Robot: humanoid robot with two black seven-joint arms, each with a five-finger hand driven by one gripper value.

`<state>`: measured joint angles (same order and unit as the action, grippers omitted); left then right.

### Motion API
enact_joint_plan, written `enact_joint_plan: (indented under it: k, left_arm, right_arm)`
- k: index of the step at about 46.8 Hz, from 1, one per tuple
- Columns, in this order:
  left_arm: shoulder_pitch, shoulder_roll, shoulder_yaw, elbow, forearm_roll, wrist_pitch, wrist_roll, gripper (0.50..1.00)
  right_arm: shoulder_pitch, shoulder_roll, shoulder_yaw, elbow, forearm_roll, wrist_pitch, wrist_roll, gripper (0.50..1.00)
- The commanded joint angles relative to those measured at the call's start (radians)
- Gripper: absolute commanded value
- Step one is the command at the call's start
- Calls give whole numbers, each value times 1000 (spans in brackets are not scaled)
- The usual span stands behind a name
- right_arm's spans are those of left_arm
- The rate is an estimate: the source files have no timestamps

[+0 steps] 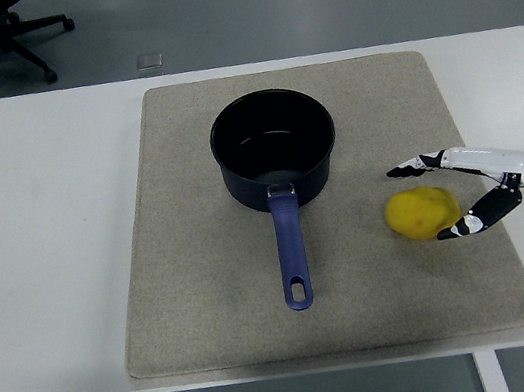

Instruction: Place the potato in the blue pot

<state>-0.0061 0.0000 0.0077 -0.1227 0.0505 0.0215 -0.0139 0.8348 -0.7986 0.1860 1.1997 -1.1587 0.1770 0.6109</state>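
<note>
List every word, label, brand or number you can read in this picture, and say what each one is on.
None can be read: the pot, potato, mat, table and right robot hand show no print. The small square thing on the floor is too small to tell.

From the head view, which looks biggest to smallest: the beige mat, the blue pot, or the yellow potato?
1. Beige mat, by far the largest.
2. Blue pot, handle included.
3. Potato, clearly the smallest.
</note>
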Motion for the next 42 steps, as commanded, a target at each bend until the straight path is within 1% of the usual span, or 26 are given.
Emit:
enact_joint_plan:
  k: [1, 14, 25, 34, 38, 40, 42]
  left_arm:
    - [0, 0, 0, 0, 0, 0, 0, 996]
    - [0, 0, 0, 0, 0, 0, 0, 996]
    - [0, 0, 0, 0, 0, 0, 0, 996]
    - [0, 0, 0, 0, 0, 0, 0, 996]
    - [0, 0, 0, 0, 0, 0, 0, 996]
    - [0, 0, 0, 0, 0, 0, 0, 996]
    - [0, 0, 0, 0, 0, 0, 0, 996]
  right_arm:
    - [-8, -1, 0, -2, -16, -16, 0, 932]
    - [-25, 6, -5, -2, -33, -71, 0, 932]
    - [-26, 7, -5, -2, -33, -116, 0, 915]
    - [-37, 10, -7, -5, -35, -126, 0, 903]
    - [-37, 12, -8, -5, -35, -126, 0, 870]
    - [-37, 12, -6, -5, -35, -126, 0, 862]
    - [-37, 12, -8, -5, -35, -126, 0, 838]
